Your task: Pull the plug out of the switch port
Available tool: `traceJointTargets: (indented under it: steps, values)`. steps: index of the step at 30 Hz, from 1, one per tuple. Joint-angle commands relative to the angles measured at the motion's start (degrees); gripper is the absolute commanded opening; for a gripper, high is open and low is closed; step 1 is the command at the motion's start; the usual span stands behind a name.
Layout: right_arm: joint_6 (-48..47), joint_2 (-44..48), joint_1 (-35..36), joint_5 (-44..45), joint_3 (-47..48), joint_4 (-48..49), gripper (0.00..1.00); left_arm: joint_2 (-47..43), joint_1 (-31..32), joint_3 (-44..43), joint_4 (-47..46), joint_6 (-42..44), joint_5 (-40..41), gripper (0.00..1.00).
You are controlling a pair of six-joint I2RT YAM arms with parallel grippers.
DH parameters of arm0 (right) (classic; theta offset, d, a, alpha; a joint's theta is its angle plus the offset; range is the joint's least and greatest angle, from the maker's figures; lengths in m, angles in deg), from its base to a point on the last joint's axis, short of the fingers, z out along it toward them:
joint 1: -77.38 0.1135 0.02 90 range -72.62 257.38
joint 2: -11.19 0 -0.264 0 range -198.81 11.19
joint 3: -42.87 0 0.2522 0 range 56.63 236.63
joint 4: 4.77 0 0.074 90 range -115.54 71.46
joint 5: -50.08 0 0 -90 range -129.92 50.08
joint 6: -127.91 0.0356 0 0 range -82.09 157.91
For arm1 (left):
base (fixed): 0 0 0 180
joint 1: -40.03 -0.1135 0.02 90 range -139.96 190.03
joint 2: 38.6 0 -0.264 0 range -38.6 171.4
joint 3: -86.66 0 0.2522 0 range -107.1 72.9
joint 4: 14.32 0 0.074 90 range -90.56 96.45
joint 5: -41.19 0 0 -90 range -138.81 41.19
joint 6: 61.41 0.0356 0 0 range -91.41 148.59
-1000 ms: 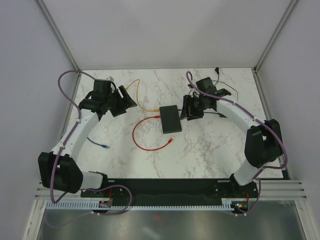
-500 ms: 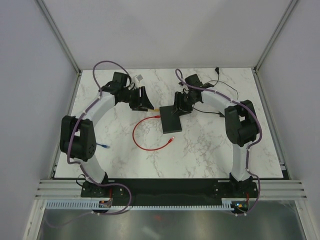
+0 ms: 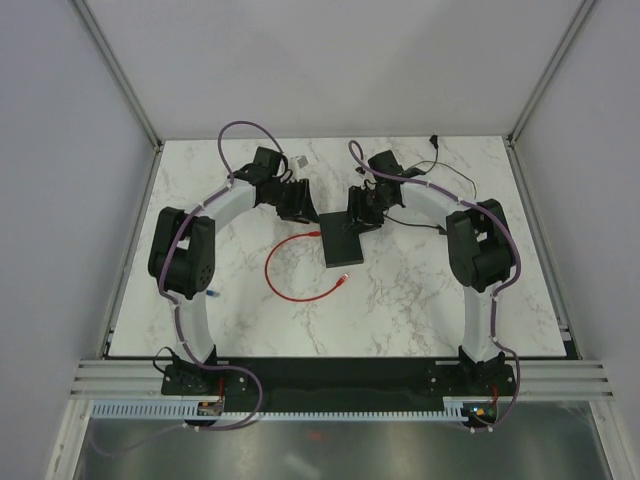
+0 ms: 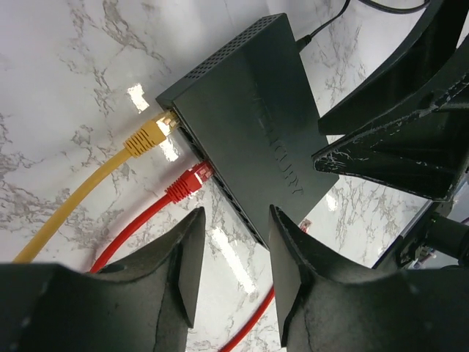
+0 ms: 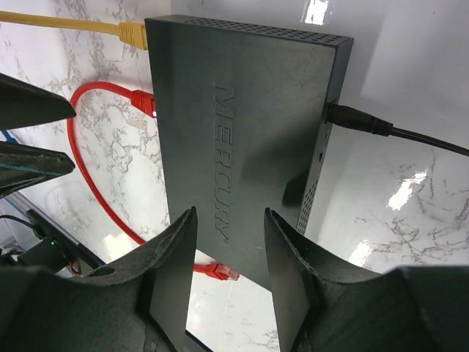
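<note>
The black switch (image 3: 340,240) lies mid-table. A yellow plug (image 4: 150,134) and a red plug (image 4: 189,183) sit in ports on its left side; both also show in the right wrist view, yellow (image 5: 132,31) and red (image 5: 144,101). My left gripper (image 3: 300,205) is open and empty, just left of the switch, its jaws (image 4: 234,264) above the table beside the port face and near the red plug. My right gripper (image 3: 362,215) is open, its jaws (image 5: 231,249) straddling the switch's top (image 5: 242,147) from the right.
The red cable (image 3: 285,270) loops toward the front, its loose end (image 3: 346,281) lying by the switch's near edge. A black power lead (image 5: 366,121) enters the switch's right side. A blue cable end (image 3: 207,293) lies at the left. The yellow cable (image 4: 66,213) trails left.
My left arm has swung in from the far left until its gripper sits beside the switch's port side. My right gripper has shifted left onto the switch's far end.
</note>
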Motion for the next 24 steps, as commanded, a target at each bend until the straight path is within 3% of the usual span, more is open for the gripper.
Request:
traceJointTargets:
  steps: [1,6,14,20,24]
  values:
    - [0.6,-0.6,0.3,-1.7,1.4,0.9,0.50,-0.6,-0.2,-2.0,-2.3,0.6,0.1,0.48]
    - [0.3,-0.4,0.2,-1.3,0.1,1.6,0.50,0.5,-0.2,-1.2,-2.9,4.1,-2.3,0.51]
    - [0.1,0.1,0.3,-1.6,-0.6,1.8,0.50,0.1,-0.1,-3.3,-3.7,1.1,2.9,0.52]
    - [1.1,-0.3,0.3,-3.4,-0.3,1.8,0.50,7.8,-0.7,-12.4,-1.0,3.9,-9.7,0.57]
    - [1.5,1.0,0.3,-3.7,-1.9,1.8,0.50,10.7,-1.8,-14.2,-0.4,7.4,-11.4,0.56]
